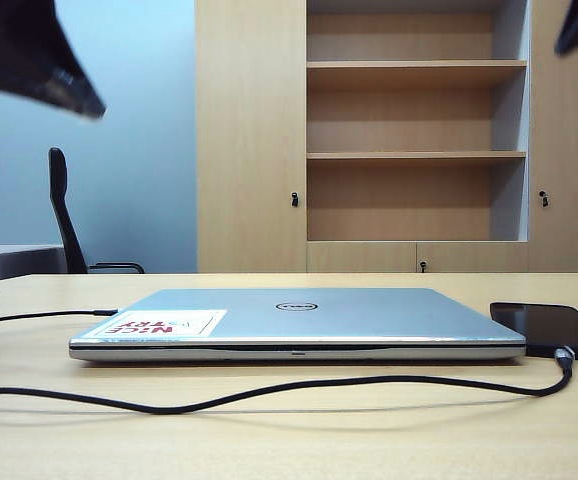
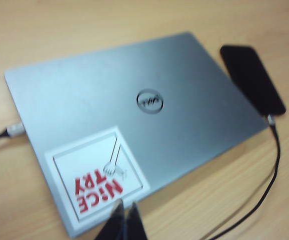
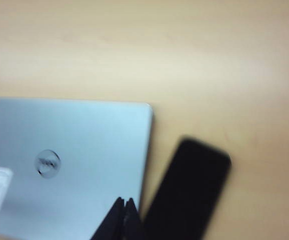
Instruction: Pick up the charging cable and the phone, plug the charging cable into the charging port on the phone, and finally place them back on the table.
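Table (image 1: 289,440) carries the closed silver laptop (image 1: 299,320) at centre. Phone (image 1: 554,328) lies flat at its 3 o'clock, just beside it. Charging cable (image 1: 269,388) runs along the 6 o'clock side — plug seated in the phone's edge. My left gripper (image 2: 124,220) and right gripper (image 3: 123,217) hang above, both pinched closed, holding nothing.

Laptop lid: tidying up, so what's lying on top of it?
Only a red-and-white sticker lies on the closed laptop. Whatever is beneath the laptop is hidden.
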`<action>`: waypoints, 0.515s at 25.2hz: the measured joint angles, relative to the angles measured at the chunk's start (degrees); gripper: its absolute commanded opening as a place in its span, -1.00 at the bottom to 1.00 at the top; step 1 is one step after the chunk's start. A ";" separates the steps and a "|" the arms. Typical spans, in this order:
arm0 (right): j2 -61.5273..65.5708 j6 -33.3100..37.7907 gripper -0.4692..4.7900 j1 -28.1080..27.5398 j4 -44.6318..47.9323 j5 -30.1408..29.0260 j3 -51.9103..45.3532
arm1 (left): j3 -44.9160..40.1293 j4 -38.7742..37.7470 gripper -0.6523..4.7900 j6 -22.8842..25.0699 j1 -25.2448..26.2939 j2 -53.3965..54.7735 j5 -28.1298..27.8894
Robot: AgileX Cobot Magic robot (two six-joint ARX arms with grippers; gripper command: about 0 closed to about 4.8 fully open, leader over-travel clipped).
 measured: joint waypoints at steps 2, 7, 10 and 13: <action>-3.91 -0.44 -0.84 0.31 2.45 0.15 -3.17 | -1.75 0.00 -0.78 0.00 0.00 -1.07 0.00; -13.53 -0.59 -0.84 0.48 0.07 1.38 -12.70 | -8.57 2.82 -0.78 0.02 0.00 -7.32 0.00; -19.47 -0.61 -0.84 0.50 3.21 0.33 -18.91 | -12.07 5.62 -0.78 0.85 0.02 -11.23 -0.02; -25.20 -0.61 -0.84 0.50 9.55 -0.76 -26.45 | -16.81 10.60 -0.78 4.13 0.00 -16.33 0.00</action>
